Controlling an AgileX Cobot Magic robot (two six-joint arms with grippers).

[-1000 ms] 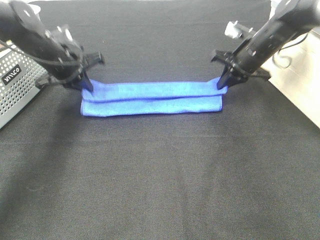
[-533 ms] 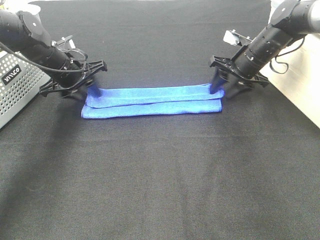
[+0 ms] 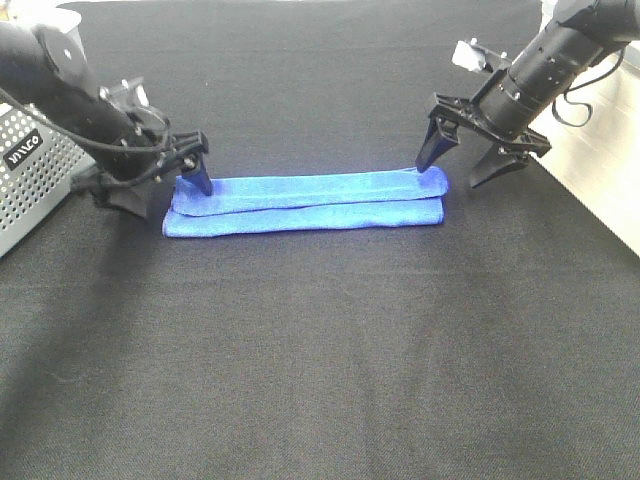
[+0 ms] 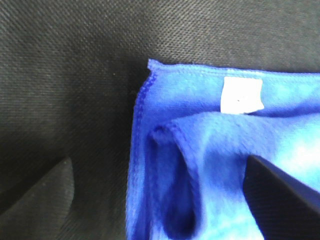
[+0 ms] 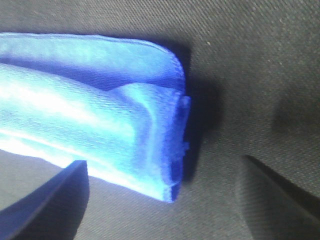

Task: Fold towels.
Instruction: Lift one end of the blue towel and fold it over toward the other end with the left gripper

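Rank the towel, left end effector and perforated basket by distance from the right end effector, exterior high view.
1. Towel: its right end lies next to the right end effector.
2. Left end effector: at the towel's opposite, left end.
3. Perforated basket: at the left edge of the view, beyond the left end effector.

Setting: robot lab bench — black-cloth table (image 3: 320, 380), perforated grey basket (image 3: 35, 190) at left edge, cables (image 3: 574, 108) upper rt.

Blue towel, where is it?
High view: the blue towel lies folded on the black table, between the left end effector and right end effector.
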